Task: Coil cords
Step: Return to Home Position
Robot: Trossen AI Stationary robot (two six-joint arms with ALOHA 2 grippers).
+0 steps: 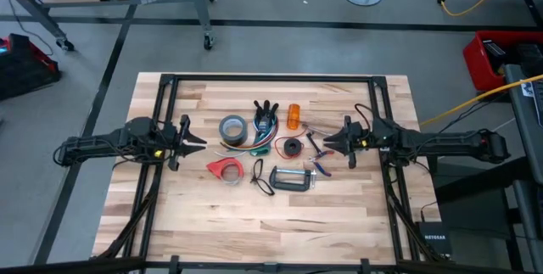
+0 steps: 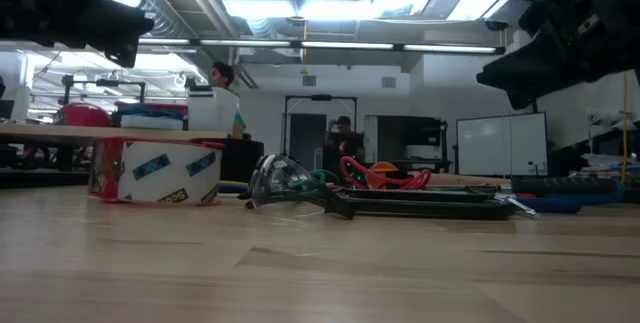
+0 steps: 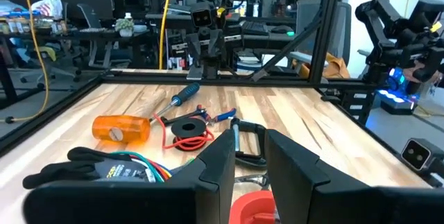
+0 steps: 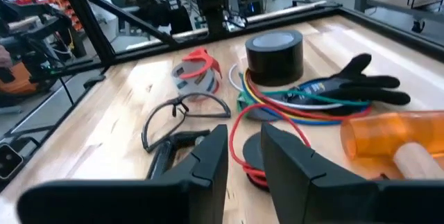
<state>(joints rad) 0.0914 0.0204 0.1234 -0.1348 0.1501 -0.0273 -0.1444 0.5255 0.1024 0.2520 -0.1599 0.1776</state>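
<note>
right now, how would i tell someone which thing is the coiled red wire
Find the clutter at the middle of the wooden table. In the high view, right of the multicoloured cords and below the orange cylinder, the red wire loops around a small black ring. It is the only single-colour loop.

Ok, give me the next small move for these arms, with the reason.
Probably ease the right gripper toward the loose bunch of red, green and blue wires beside the grey tape roll. Both it and the left gripper hang open and empty at the sides of the wooden table, and that bunch lies only loosely coiled around the glove.
</note>
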